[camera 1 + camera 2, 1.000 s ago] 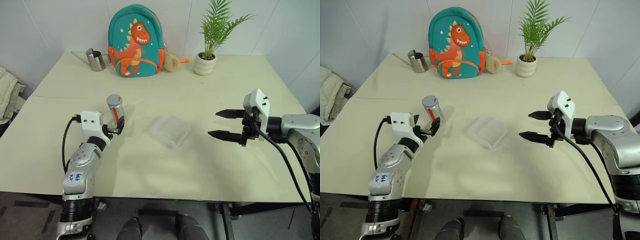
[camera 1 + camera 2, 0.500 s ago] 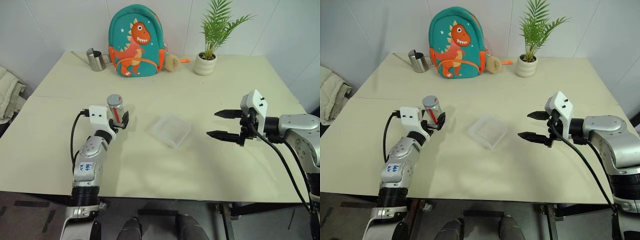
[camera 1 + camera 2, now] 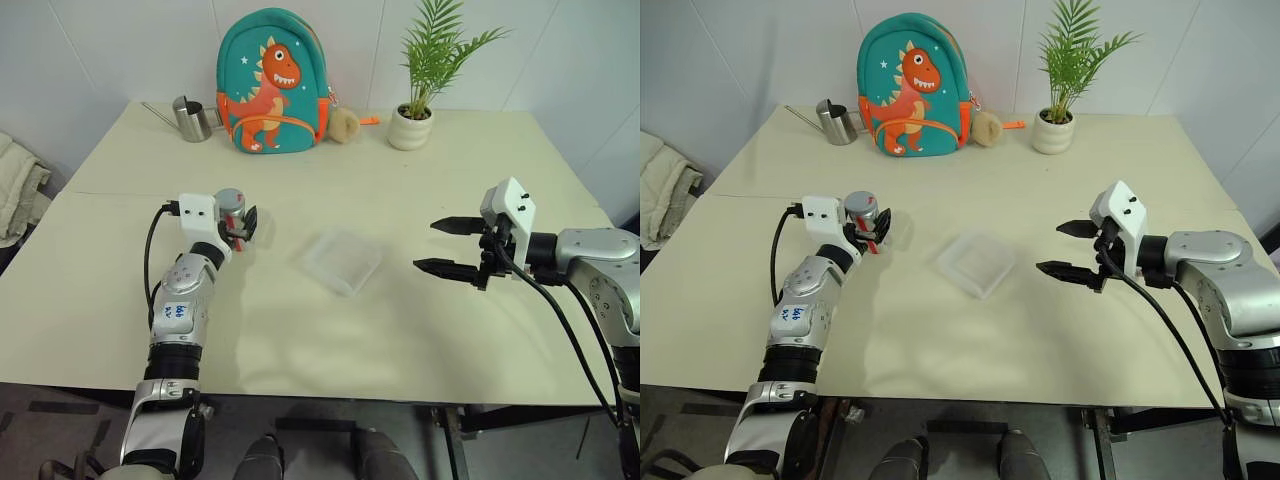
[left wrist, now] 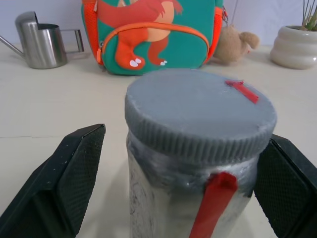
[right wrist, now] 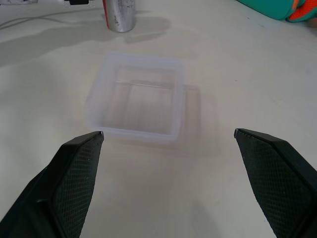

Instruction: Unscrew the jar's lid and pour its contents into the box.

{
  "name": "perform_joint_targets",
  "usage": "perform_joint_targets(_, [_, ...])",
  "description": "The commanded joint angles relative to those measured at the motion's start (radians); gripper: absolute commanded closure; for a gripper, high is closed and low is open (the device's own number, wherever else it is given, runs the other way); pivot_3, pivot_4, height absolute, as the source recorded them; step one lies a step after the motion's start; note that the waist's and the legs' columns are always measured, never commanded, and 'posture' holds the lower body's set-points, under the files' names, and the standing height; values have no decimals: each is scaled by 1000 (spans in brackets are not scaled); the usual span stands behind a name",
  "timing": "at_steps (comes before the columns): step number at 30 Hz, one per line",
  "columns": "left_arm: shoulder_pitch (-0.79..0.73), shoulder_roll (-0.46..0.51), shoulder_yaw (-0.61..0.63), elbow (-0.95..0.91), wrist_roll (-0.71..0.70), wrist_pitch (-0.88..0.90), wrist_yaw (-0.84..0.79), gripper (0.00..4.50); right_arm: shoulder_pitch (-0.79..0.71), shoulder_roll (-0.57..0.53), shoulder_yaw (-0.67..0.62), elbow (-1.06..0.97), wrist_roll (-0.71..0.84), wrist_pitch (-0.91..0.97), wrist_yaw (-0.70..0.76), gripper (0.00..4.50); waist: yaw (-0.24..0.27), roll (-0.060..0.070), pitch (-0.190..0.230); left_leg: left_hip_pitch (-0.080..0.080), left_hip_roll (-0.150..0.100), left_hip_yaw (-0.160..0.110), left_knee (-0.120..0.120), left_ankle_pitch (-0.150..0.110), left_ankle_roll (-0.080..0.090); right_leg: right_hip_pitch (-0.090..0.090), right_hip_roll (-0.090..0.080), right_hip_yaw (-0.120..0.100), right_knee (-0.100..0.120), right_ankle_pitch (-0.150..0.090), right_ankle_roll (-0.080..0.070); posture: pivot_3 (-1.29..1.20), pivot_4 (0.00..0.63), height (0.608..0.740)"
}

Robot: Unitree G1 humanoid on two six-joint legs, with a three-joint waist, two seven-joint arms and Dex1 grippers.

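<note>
Landmark: the box (image 3: 342,261), mid-table, empty, upright.

Nearest the robot, right gripper (image 3: 445,246) hangs to the right of the box, well apart from it, fingers spread wide and holding nothing. No change from the earlier frames; it has stayed put.

Left of the box, slightly farther back: the jar (image 3: 231,213) stands upright on the table (image 3: 420,330), red stripe facing the wrist camera, lid (image 4: 198,111) still screwed on. Contents not visible through the metal wall.

Change: the left gripper (image 3: 238,226) has advanced. A second ago its fingers sat short of the jar; now they bracket the jar body, one on each side just under the lid. In the left wrist view a gap shows beside the left finger (image 4: 59,183); contact on the other side cannot be judged. Jaws parted, beginning to narrow, no firm grip yet.

Meaning: reach phase appears done, clamping next. Unscrewing not begun.

Far from the box, along the back edge: steel watering can (image 3: 192,119), dinosaur backpack (image 3: 272,82), potted plant (image 3: 418,95), all unchanged.
</note>
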Motion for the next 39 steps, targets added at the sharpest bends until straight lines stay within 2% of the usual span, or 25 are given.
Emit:
perform_joint_targets(1, [-26,15,8,17,14,-42,-3,874,-21,0,-27,-20,2,-10,-6,0,0,0,0,0,0,0,0,0,0,0,0,0,0,0,0,0,150,740])
perform_joint_targets(7, [-20,17,12,28,15,-61,-1,2574,-26,-4,-26,-17,1,-9,-10,0,0,0,0,0,0,0,0,0,0,0,0,0,0,0,0,0,150,740])
perform_joint_targets(14, [-1,37,16,-26,5,-52,-20,2569,-36,2,-20,-24,-1,-6,-22,0,-1,0,0,0,0,0,0,0,0,0,0,0,0,0,0,0,150,740])
perform_joint_targets(19, [12,79,16,-121,-57,32,-122,2569,-64,37,-18,-64,4,22,-86,0,-2,0,0,0,0,0,0,0,0,0,0,0,0,0,0,0,150,740])
perform_joint_targets(26, [15,157,-18,-246,-123,144,-301,2569,-106,172,-10,-151,6,110,-277,0,-1,0,0,0,1,0,0,0,0,0,1,0,1,0,0,0,150,740])
perform_joint_targets(29, [-10,176,-31,-294,-184,249,-377,2569,-138,324,-16,-236,40,166,-436,0,-4,0,0,0,1,0,0,0,0,-1,0,0,1,0,0,0,150,740])
perform_joint_targets(32, [-44,193,-53,-316,-217,327,-440,2569,-149,430,-8,-306,34,201,-549,0,-5,0,0,-1,1,-1,-1,1,-1,-2,1,0,3,0,-1,0,150,740])
perform_joint_targets(36, [-78,192,-73,-303,-218,285,-505,2569,-161,490,4,-362,25,235,-632,0,-1,0,0,-1,1,-2,-1,1,-2,-2,1,-1,2,0,-1,0,150,740])
perform_joint_targets(39, [-103,209,-140,-280,-217,284,-631,2569,-182,536,10,-409,39,278,-697,0,-2,0,0,-1,1,-1,-2,1,-2,-2,1,-1,1,0,-1,0,150,740])
